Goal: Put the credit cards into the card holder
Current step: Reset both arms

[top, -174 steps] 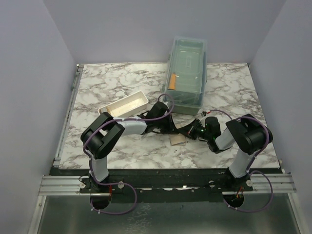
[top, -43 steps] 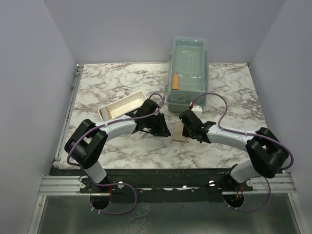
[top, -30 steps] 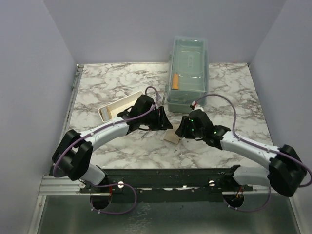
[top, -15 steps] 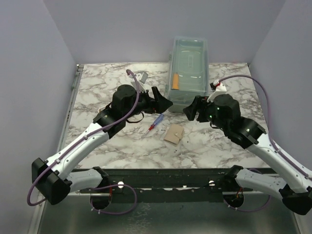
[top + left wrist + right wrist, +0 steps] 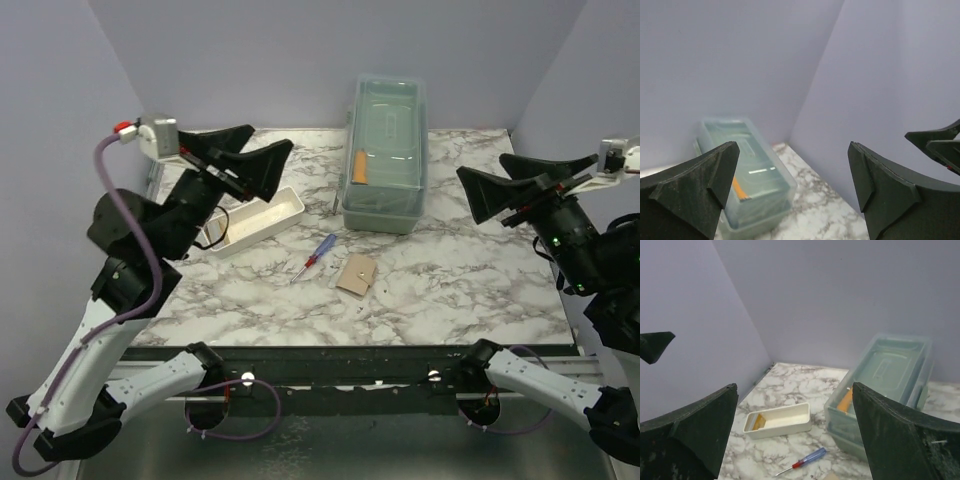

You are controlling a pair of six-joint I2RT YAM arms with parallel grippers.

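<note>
Smooth, grey-veined marble-look table top [image 5: 470, 290] carries a translucent, glossy plastic box [image 5: 388, 120] at far centre, a matt white plastic tray [image 5: 262, 218] at left, a screwdriver [image 5: 312, 256] with shiny plastic handle and metal shaft, and a matt tan card holder [image 5: 356, 275].

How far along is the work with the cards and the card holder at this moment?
Looks done: the card holder lies on the table, with no loose card beside it. In hand: nothing; the left hand and right hand are open, empty and raised high. Possibly left: an orange-yellow piece in the white tray may be a card; I cannot tell.
</note>
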